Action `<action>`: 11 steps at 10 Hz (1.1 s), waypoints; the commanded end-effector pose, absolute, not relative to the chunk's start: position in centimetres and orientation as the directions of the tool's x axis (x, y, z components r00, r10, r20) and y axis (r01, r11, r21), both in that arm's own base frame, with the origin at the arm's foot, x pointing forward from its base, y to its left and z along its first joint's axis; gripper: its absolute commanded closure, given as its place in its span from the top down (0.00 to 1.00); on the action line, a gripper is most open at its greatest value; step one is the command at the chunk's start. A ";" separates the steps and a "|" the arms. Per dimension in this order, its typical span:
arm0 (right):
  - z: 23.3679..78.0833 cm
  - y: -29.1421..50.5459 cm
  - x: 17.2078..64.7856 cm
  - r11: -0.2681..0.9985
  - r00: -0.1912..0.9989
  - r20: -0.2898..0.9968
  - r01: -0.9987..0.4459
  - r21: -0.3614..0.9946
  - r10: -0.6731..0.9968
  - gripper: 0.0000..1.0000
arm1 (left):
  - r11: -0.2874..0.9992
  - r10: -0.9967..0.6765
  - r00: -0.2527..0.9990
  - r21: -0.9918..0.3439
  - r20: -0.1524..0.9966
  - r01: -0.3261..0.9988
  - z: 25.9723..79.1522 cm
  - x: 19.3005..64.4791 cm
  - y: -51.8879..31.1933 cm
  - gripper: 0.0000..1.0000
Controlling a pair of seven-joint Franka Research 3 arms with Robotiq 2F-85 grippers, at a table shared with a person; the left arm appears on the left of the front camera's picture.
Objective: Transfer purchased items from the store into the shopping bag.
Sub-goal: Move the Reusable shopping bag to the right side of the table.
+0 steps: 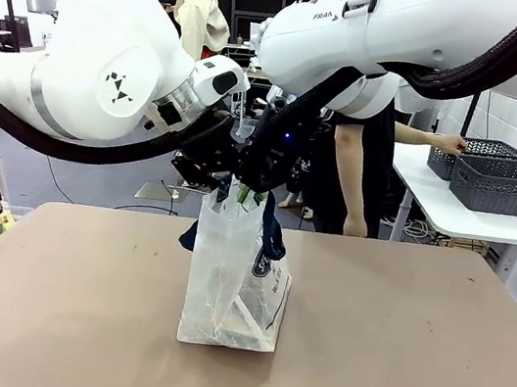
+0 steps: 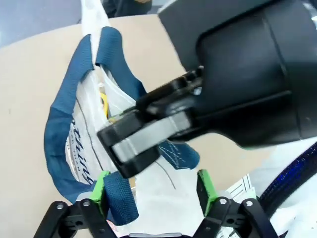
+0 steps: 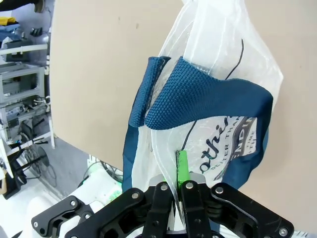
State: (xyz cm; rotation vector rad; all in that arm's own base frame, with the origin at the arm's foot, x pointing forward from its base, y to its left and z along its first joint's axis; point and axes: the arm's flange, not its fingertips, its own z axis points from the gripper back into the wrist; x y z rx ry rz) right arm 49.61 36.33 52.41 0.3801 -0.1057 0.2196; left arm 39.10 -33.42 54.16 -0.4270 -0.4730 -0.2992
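bag: the shopping bag [image 1: 229, 283] stands upright mid-worktop [image 1: 408, 368], long axis vertical, mouth up, base on the surface. Flat pale contents sit low inside; you can't tell what they are.
strap: the navy handle [image 2: 67, 124] loops out from the rim and hangs slack down the side.
right tool [image 3: 181, 187]: clamped on the clear film at the rim, green pads together with plastic between them.
left tool [image 2: 153, 187]: pads spread, gripping nothing. The strap touches one pad and bag film lies beyond the gap.
key relation: the mouth lies just below both tools. The right tool's finger crosses just ahead of the left tool's pads.
nearer arm: right is already on the rim, left is just beside it.
pose: both arms reach in from their own sides to the middle, wrists angled down, meeting over the bag top.
judgement: you have one pinch holding the mouth up. The left tool is best placed to take the strap at its pad.
risk: tools are crowded, so watch for contact. The film is thin and may slip.
outside: mesh baskets [image 1: 513, 186] sit on the side table, far right, with a person's hand [image 1: 450, 143] at them, well apart from the bag.
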 end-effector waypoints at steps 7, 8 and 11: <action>52.3 37.0 49.8 0.906 0.973 0.151 -0.217 0.364 0.173 0.00 | 0.879 -0.214 0.880 -0.310 0.423 0.363 51.8 40.2 -33.2 1.00; 52.3 37.0 49.9 0.905 0.974 0.149 -0.217 0.367 0.173 0.00 | 0.886 -0.212 0.886 -0.302 0.414 0.353 51.6 40.2 -33.3 1.00; 52.2 37.1 50.1 0.902 0.973 0.142 -0.221 0.372 0.180 0.00 | 0.900 -0.216 0.884 -0.268 0.414 0.345 51.5 40.1 -33.6 0.73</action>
